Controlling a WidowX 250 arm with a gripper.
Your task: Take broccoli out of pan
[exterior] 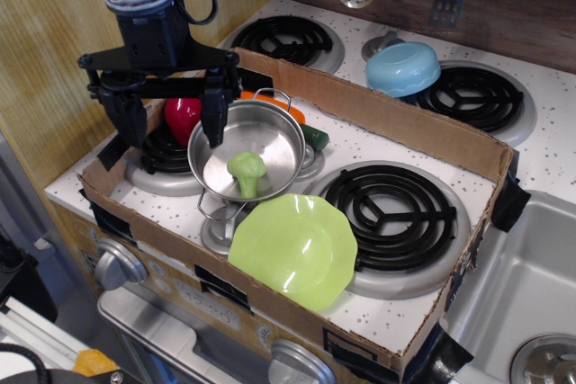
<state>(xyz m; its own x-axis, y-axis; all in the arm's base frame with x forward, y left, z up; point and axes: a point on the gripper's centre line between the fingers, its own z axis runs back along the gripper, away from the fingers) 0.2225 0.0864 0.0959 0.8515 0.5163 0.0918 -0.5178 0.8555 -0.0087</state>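
The light-green broccoli [247, 173] stands stem-down inside the shiny steel pan [266, 135], near its front. The pan rests on the front left burner inside a cardboard box [409, 123]. My black gripper [170, 123] hangs above the pan's left side. It is open wide, with one finger [213, 120] over the pan's left rim and the other finger [127, 121] out to the left over the burner. It holds nothing and is apart from the broccoli.
A red toy [183, 115] lies between the fingers, left of the pan. An orange piece [290, 108] and a dark green vegetable [315, 138] lie behind the pan. A lime-green plate [293, 250] sits in front, a light-blue bowl [402, 68] at the back, a sink [526, 285] at the right.
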